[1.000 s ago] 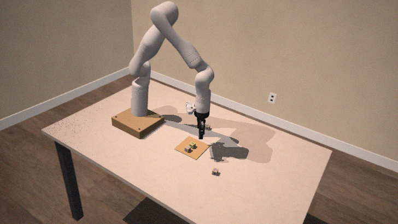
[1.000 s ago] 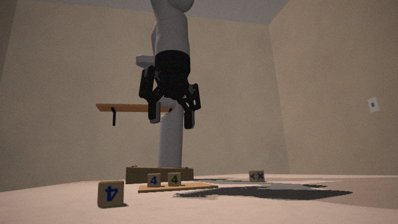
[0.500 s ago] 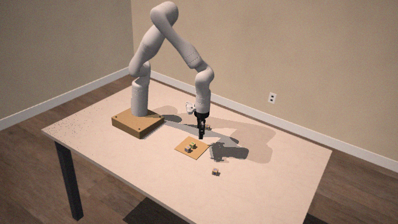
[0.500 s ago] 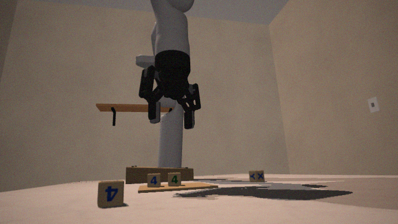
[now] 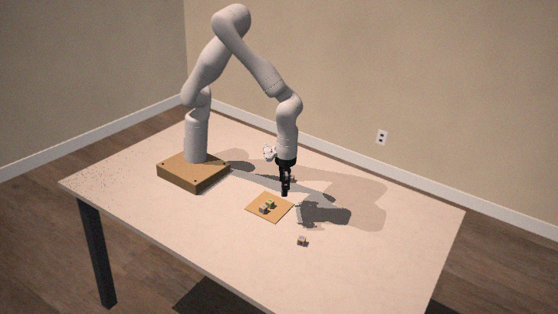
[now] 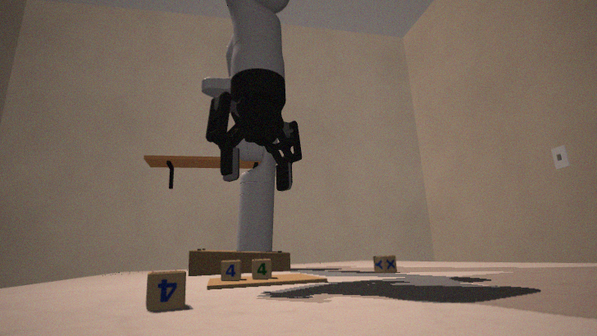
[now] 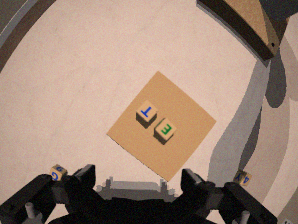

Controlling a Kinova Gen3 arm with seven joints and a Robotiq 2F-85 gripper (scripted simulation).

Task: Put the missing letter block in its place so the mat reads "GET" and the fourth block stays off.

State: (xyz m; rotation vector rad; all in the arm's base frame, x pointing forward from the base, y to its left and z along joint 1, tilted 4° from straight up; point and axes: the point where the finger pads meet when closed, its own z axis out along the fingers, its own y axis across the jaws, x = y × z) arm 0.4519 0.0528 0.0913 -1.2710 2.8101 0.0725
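Gripper [image 5: 284,193] [image 6: 257,179] [image 7: 138,177] wide, empty, above G-side of mat [image 5: 275,215] [image 6: 267,282] [image 7: 187,127]. Apparent G block [image 5: 301,240] [image 6: 166,291] [image 7: 57,173] on table, beyond mat from base, toward reader's right — carry likely runs back left, beside E [image 5: 270,203] [image 6: 261,269] [image 7: 165,130].

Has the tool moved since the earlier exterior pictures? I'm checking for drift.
Yes, slightly: the tool hangs a little higher against the shelf.
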